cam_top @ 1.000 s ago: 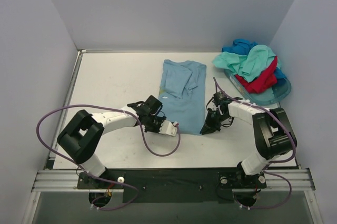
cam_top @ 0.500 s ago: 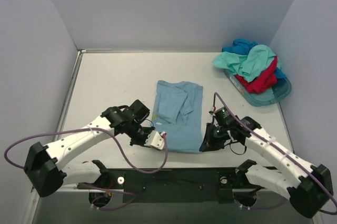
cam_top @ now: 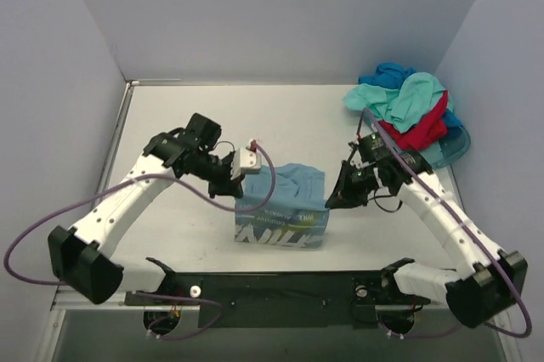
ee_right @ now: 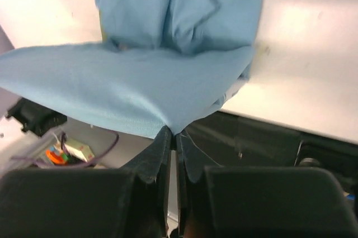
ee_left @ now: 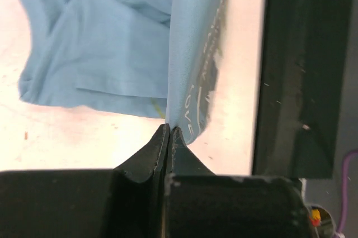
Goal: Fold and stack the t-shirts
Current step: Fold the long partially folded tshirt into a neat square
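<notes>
With left claw (ee_left: 169, 132) and right claw (ee_right: 172, 133) each clenched on a corner of the light-blue shirt (cam_top: 285, 205), half lifted off the table's (cam_top: 170, 124) near middle, I should carry both corners away level and taut.

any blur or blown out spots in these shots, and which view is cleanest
Top external: sharp and evenly lit, with only soft shadows around the lifted light blue t-shirt. Left wrist: the bare table glares pinkish-white, and the left hand is a near-black shape. Right wrist: the table is washed out at upper right, and the right hand is dark and soft close to the lens.
</notes>
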You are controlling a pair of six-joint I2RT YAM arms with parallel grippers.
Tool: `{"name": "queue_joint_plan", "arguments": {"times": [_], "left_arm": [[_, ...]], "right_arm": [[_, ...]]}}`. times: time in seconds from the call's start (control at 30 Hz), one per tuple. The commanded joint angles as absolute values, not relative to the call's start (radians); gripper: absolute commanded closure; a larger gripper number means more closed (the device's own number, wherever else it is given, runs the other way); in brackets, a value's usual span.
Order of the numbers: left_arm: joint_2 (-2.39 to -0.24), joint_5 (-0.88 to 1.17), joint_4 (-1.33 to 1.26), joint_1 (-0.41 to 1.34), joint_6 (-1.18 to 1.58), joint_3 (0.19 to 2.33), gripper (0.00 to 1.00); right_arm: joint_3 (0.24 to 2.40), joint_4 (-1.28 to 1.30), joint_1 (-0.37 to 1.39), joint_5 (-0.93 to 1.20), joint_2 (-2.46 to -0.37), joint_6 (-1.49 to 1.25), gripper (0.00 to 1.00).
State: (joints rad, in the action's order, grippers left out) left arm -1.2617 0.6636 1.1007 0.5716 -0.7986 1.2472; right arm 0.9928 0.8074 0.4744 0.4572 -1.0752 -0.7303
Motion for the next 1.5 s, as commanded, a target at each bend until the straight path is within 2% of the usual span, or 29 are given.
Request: {"name": "queue_joint_plan", "arguments": {"times": [0.0,0.17,0.4,0.7,0.97,1.03,1.07,1.1,1.23,1.33,1.47], "left_arm": [[-1.416,0.66,0.955,0.503,-0.716,1.333,1.0],[-1.538,0.601,0.758,0.46,-0.657,1.356,1.0],[-1.687,0.594,0.64,0.428,-0.631,1.397,1.0],[-1.851,0.572,0.477,0.402,-0.477,1.43,1.0],[-1.965,0.564,0.364,0.385,-0.352,1.515,1.0],[-1.995,0.568,0.354,0.385,-0.316,1.537,0.99],[-2.005,0.568,0.351,0.385,-0.304,1.549,0.94],[-2.023,0.563,0.348,0.385,-0.284,1.554,0.84],[-2.049,0.506,0.333,0.379,-0.227,1.609,0.66],[-2.048,0.495,0.376,0.359,-0.186,1.66,0.6],[-2.026,0.604,0.431,0.305,-0.158,1.654,0.55]], "right_arm": [[1.1,0.792,0.338,0.486,-1.303,-0.52,1.0],[1.218,0.727,0.215,0.535,-1.514,-0.468,1.0],[1.345,0.67,0.201,0.617,-1.747,-0.468,1.0],[1.492,0.614,0.169,0.575,-1.933,-0.5,1.0],[1.519,0.542,0.134,0.506,-2.005,-0.552,1.0],[1.526,0.499,0.121,0.506,-2.019,-0.564,0.9],[1.532,0.482,0.115,0.505,-2.025,-0.565,0.79],[1.557,0.48,0.112,0.502,-2.039,-0.56,0.69],[1.585,0.502,0.103,0.419,-1.991,-0.485,0.6],[1.463,0.482,0.107,0.382,-1.852,-0.425,0.55],[1.278,0.395,0.126,0.426,-1.744,-0.391,0.52]]}}
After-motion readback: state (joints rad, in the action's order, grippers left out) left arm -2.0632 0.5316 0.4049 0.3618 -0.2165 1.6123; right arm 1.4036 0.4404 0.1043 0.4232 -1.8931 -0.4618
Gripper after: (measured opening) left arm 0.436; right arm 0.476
